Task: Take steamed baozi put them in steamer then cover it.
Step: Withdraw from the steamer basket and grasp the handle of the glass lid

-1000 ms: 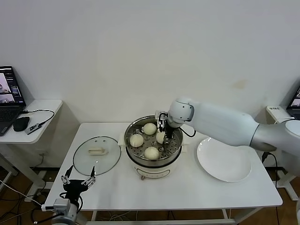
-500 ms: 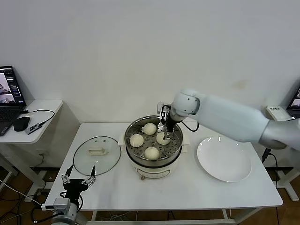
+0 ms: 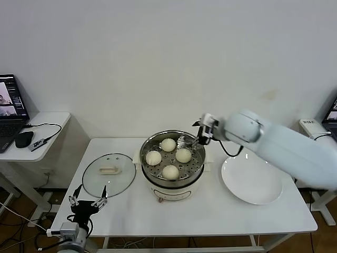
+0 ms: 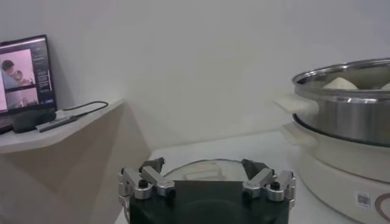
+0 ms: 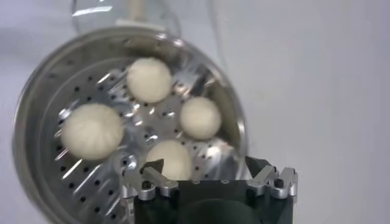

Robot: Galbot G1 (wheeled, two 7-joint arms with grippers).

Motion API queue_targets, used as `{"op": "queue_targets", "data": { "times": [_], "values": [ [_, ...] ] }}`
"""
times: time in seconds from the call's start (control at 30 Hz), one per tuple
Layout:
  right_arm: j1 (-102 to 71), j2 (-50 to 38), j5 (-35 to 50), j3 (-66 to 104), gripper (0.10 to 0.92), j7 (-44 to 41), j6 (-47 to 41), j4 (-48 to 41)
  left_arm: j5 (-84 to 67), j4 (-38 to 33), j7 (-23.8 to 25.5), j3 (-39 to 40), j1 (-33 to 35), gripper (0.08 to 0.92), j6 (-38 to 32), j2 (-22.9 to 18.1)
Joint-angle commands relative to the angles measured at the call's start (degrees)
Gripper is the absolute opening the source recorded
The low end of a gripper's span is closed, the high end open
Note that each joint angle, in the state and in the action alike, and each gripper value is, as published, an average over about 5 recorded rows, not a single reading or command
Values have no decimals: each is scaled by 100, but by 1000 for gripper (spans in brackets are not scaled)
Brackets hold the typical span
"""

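Several cream-white baozi (image 3: 183,155) lie on the perforated tray of the steel steamer (image 3: 158,184) at the table's middle. They also show in the right wrist view (image 5: 148,79). My right gripper (image 3: 187,140) is open and empty, held above the steamer's far right rim; in its wrist view (image 5: 204,165) the nearest baozi (image 5: 170,159) lies just beyond the jaws. The glass cover (image 3: 109,174) with its cream handle lies flat on the table left of the steamer. My left gripper (image 3: 87,203) is open and empty, low at the table's front left edge, facing the cover (image 4: 201,170).
A flat white plate (image 3: 251,179) lies right of the steamer. A side table with a laptop (image 3: 10,105), a mouse and cables stands at the far left. The steamer's wall (image 4: 347,103) stands close on one side of the left wrist view.
My right gripper has let go of a baozi on the tray's right side. It has then risen and drawn back to the right, over the steamer's rim. The left arm has not moved.
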Motion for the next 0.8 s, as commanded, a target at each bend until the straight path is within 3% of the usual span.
{"op": "queue_targets", "data": {
  "times": [0.03, 0.43, 0.8],
  "values": [
    [-5097, -995, -377, 4729, 823, 2107, 2165, 1225, 297, 191, -146, 43, -89, 823, -171, -2],
    [-8349, 2091, -1087, 8958, 823, 1143, 3640, 1409, 1934, 714, -490, 182, -306, 823, -626, 49],
    [-9628, 3470, -1129, 9922, 823, 62, 3966, 1790, 5681, 1736, -480, 136, -895, 823, -1064, 694]
  ]
}}
